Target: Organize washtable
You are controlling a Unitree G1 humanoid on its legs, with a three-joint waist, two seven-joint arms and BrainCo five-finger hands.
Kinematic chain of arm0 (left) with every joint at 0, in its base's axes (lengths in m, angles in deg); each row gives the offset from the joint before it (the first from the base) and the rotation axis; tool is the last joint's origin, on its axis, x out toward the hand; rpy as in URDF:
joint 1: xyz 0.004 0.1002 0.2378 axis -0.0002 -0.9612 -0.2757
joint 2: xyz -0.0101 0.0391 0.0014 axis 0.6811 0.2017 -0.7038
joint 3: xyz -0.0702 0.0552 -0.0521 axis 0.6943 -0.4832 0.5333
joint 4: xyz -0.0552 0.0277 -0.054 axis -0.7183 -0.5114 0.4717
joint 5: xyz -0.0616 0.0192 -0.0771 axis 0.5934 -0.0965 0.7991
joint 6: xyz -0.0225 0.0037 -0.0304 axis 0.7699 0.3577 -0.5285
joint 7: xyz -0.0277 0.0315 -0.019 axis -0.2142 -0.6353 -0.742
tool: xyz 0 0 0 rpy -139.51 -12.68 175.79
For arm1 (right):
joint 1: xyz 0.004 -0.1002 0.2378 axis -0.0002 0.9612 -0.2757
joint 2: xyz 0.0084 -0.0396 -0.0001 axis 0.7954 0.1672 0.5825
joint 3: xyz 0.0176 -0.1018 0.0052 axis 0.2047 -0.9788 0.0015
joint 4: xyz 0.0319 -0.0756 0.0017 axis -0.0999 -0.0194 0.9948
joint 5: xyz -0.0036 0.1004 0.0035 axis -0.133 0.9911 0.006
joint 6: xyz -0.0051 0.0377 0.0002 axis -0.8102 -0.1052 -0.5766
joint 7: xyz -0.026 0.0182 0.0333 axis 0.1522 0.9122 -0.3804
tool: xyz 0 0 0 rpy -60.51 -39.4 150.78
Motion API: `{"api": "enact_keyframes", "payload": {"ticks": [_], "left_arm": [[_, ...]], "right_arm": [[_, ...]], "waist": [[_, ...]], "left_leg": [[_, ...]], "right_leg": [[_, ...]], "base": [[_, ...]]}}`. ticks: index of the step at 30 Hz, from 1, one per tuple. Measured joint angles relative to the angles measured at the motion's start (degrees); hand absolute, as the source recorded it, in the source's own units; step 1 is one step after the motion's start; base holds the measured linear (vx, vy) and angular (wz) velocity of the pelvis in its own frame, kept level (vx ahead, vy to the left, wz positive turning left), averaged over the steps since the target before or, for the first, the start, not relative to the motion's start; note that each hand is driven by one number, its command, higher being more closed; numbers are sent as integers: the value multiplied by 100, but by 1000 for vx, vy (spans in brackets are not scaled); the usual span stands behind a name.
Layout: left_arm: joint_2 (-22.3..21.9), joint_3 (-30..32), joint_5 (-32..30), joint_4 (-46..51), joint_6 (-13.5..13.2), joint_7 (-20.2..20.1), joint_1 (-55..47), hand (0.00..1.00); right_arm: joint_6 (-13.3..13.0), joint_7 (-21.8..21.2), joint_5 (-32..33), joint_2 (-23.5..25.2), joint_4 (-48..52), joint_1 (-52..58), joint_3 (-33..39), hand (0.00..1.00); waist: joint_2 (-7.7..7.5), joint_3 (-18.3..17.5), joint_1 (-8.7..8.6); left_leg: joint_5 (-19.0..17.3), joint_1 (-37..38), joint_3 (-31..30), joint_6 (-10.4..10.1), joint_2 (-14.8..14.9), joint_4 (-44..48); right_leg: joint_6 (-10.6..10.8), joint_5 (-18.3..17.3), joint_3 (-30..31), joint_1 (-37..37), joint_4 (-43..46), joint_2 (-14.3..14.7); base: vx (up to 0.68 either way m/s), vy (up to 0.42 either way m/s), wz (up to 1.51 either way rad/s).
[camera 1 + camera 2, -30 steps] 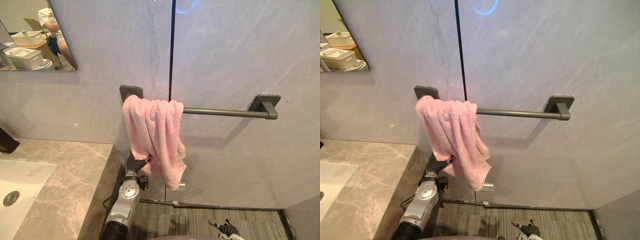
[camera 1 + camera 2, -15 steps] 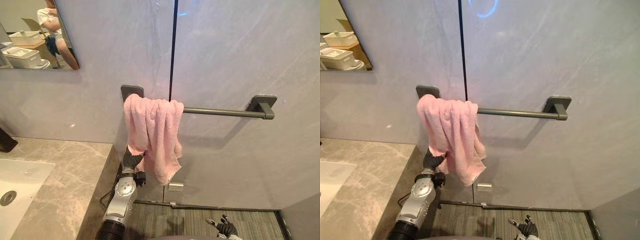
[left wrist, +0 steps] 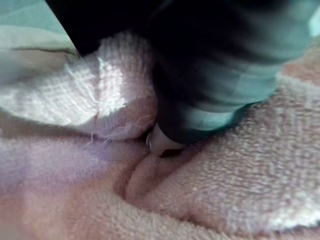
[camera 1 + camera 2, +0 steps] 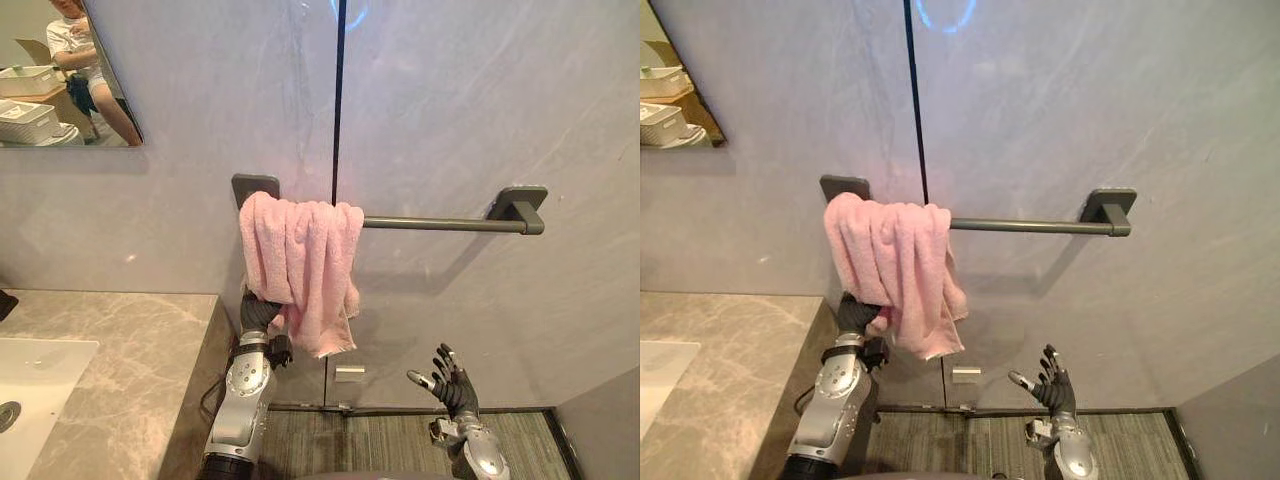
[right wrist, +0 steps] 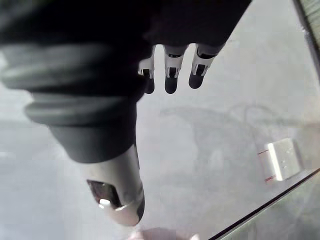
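pink towel [image 4: 300, 255] is bunched at 9 o'clock end of towel bar [image 4: 440, 223], hem now lifted by left hand [image 4: 260, 312], which grips it. right hand [image 4: 447, 382] is newly raised at 5 o'clock, released; spreading is judged pending.

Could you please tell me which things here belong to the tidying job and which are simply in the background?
Part of the job: pink towel, bunched at the left end of the towel rail; left hand, gripping the towel's lower part; right hand, open, low and apart.
Just around: marble counter; sink; mirror; small white wall fitting.
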Motion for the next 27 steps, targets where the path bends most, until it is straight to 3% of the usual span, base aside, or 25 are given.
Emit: {"api": "enact_keyframes", "payload": {"ticks": [7,20,27], "left_arm": [[-103,-74,133,8,-36,-44,-137,100],[-88,-353,199,3,-98,-151,-140,100],[67,-469,313,-208,-160,-218,-139,100]], "right_arm": [[-207,-216,229,-11,728,7,-284,0],[-209,-320,261,-283,695,-562,-653,0],[-202,-315,256,-353,177,-936,-735,0]], "waist": [[28,-3,19],[127,21,20],[127,26,12]], "left_leg": [[-13,-3,-23,15,-13,37],[-25,-112,-209,38,-67,97],[11,-155,-340,78,-150,115]], "right_leg": [[16,-14,11,-1,45,-13],[20,-32,-52,-19,84,-38],[20,-32,-100,-8,72,-118]], "base": [[0,0,0],[-9,-8,4],[-1,3,7]]}}
